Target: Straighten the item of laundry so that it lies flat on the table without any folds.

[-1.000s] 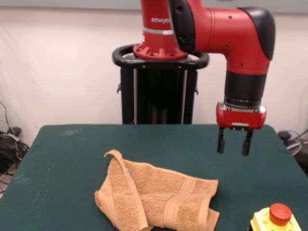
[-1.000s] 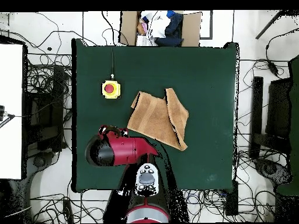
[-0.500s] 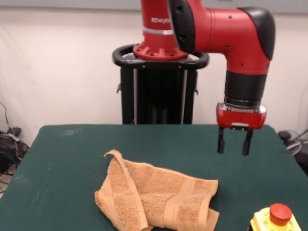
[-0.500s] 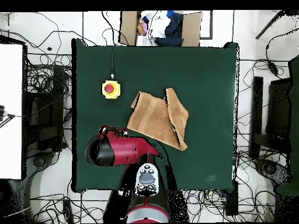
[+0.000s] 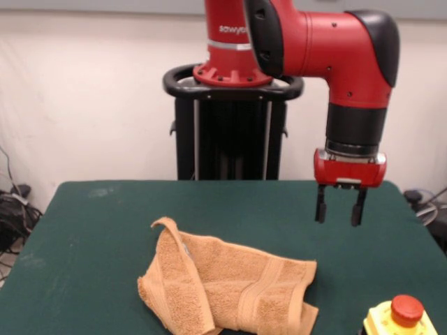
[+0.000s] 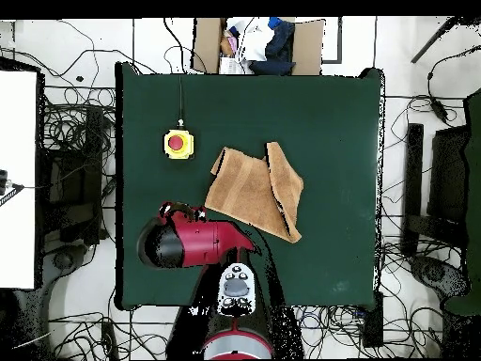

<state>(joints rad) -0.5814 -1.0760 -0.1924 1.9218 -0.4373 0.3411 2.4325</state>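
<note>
hand spread, empty, above table, apart from folded towel

Folded towel on green table, beside button box

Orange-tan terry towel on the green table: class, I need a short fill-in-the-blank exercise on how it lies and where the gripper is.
1. The orange-tan terry-cloth towel lies on the dark ____ felt table.
2. One side of the towel is ____ over, so it is not flat.
3. The black two-fingered gripper is open and holds ____.
4. The yellow box carries a ____ button.

Missing words: green; folded; nothing; red
</note>
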